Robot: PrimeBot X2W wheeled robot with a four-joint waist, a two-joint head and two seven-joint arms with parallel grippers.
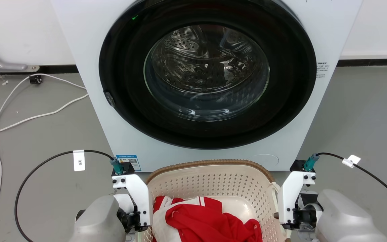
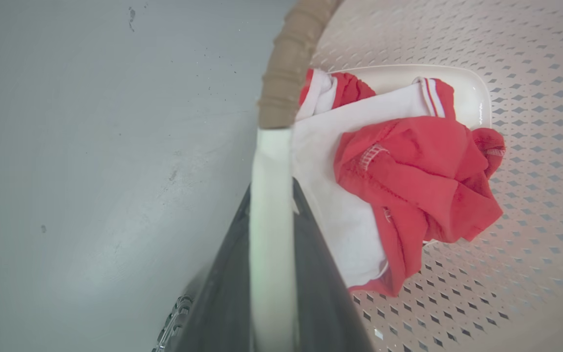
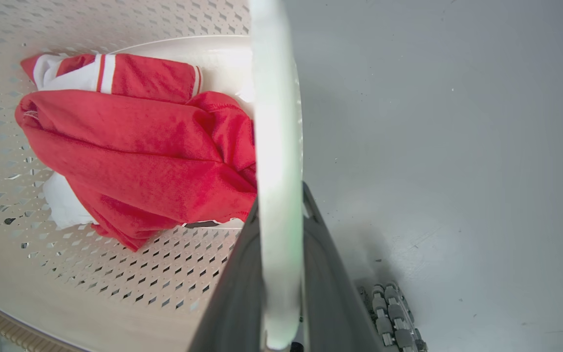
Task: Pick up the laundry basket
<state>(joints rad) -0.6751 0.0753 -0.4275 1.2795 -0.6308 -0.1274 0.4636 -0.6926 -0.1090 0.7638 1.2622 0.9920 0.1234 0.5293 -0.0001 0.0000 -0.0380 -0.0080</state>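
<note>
The laundry basket (image 1: 210, 181), cream and perforated with a brown woven-look rim (image 1: 210, 163), sits low in the head view right in front of the washer. A red and white garment (image 1: 207, 218) lies inside it. My left arm (image 1: 99, 218) is at the basket's left side and my right arm (image 1: 344, 215) at its right. In the left wrist view my left gripper (image 2: 271, 195) is shut on the white left handle (image 2: 271, 156), dark fingers on both sides of it. My right gripper (image 3: 279, 200) is likewise shut on the white right handle (image 3: 276, 98).
A white front-loading washer (image 1: 89, 67) with its round glass door (image 1: 207, 70) shut stands just behind the basket. White cables (image 1: 29, 117) trail over the grey floor at the left. Bare grey floor (image 1: 364, 117) lies to the right.
</note>
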